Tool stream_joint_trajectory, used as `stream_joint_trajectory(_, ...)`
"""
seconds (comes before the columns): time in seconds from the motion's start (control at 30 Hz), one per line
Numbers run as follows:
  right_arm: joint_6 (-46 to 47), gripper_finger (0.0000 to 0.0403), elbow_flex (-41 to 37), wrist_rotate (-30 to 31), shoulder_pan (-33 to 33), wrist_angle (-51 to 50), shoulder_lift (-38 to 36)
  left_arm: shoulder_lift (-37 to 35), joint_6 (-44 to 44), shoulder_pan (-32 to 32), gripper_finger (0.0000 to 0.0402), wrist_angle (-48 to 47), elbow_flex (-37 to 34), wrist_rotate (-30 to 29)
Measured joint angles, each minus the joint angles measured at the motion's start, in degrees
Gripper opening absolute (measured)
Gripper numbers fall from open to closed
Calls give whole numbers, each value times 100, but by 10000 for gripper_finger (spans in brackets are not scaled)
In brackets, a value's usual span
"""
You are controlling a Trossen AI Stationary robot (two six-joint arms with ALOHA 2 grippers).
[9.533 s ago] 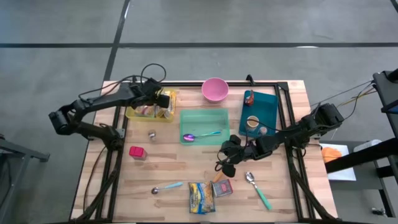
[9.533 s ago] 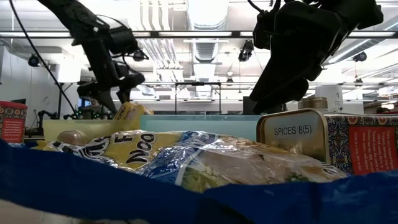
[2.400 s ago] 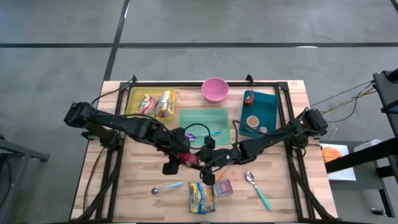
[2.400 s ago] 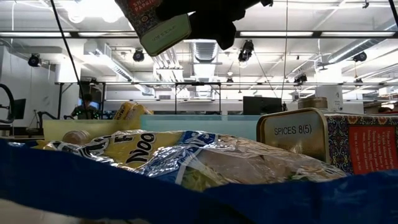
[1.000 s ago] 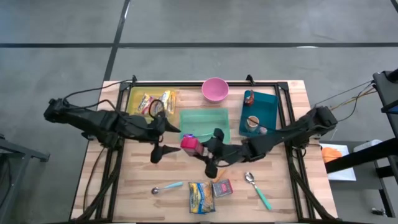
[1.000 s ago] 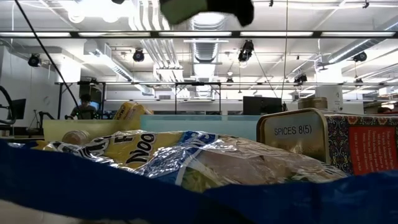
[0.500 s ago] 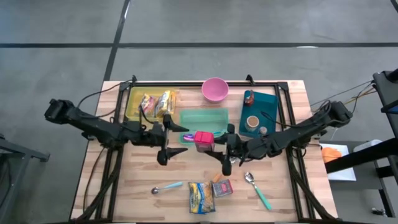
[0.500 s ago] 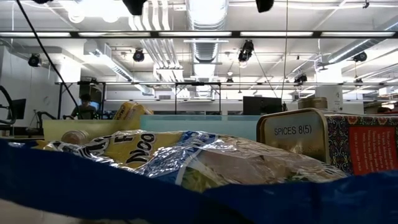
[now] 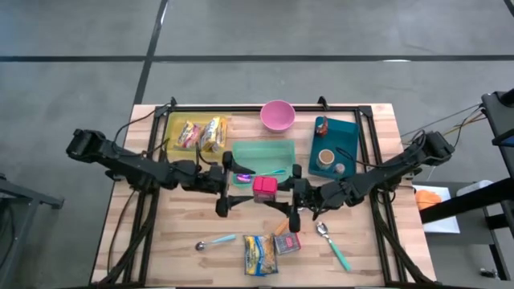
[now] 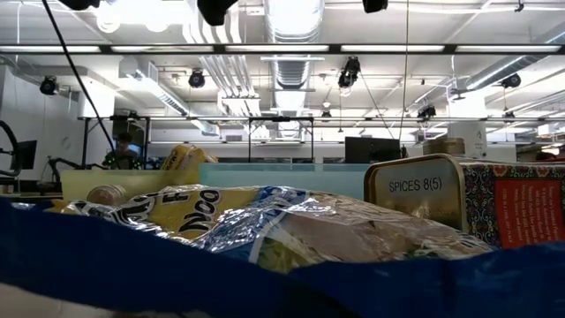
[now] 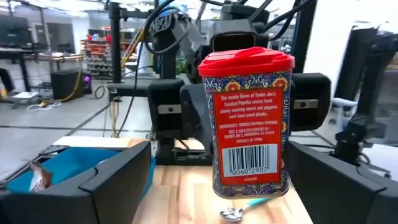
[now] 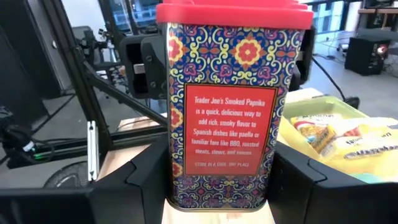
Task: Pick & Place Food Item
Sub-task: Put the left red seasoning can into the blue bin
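Note:
A smoked-paprika tin [image 9: 264,187], patterned with a red lid, hangs upright above the middle of the table. It is also seen in the left wrist view [image 11: 250,124] and the right wrist view [image 12: 231,106]. My right gripper [image 9: 281,191] comes from the table's right and is shut on it. My left gripper [image 9: 234,191] faces the tin from the left, level and open, its fingers [image 11: 118,180] wide apart and short of the tin. My right gripper pinches the tin's lower half between its two fingers [image 12: 146,180], one on each narrow side [image 12: 174,155], the label face toward the wrist. The fingers come level from the table's right. The tin stands upright, lifted clear of the table.
A green tray [image 9: 263,152] with a spoon lies just beyond the tin. A yellow tray of snack packets [image 9: 197,132], a pink bowl [image 9: 278,115] and a teal tray [image 9: 335,143] line the far side. A noodle packet [image 9: 259,254], a second tin [image 9: 287,242] and spoons lie near.
My right gripper has carried the tin a little toward the table's right edge, keeping it upright and clear. My left gripper has followed toward the tin, risen higher and tipped up to level, staying open.

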Motion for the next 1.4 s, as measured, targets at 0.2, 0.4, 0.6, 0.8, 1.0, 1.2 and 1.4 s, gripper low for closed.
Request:
stream_joint_trajectory(0.2, -10, 197, 22, -79, -10, -58, 32, -46, -239, 30, 370, 148, 6, 496)
stream_joint_trajectory(0.4, -17, 197, 2, -163, -27, -112, 52, -68, -393, 30, 370, 128, 20, 536)
stream_joint_trajectory(0.6, -37, 197, 2, -222, -31, -89, 50, -72, -496, 30, 370, 153, 18, 639)
stream_joint_trajectory(0.8, -63, 197, 2, -270, -39, -87, 46, -72, -498, 30, 369, 198, 18, 708)
stream_joint_trajectory(1.0, -148, 197, 2, -291, -55, -50, 44, 19, -568, 30, 369, 321, 15, 708)
stream_joint_trajectory(1.2, -149, 197, 2, -434, -76, -43, 44, 259, -624, 79, 369, 490, 9, 708)
stream_joint_trajectory(1.4, -149, 197, 2, -556, -104, 92, 192, 271, -623, 93, 363, 312, 223, 853)
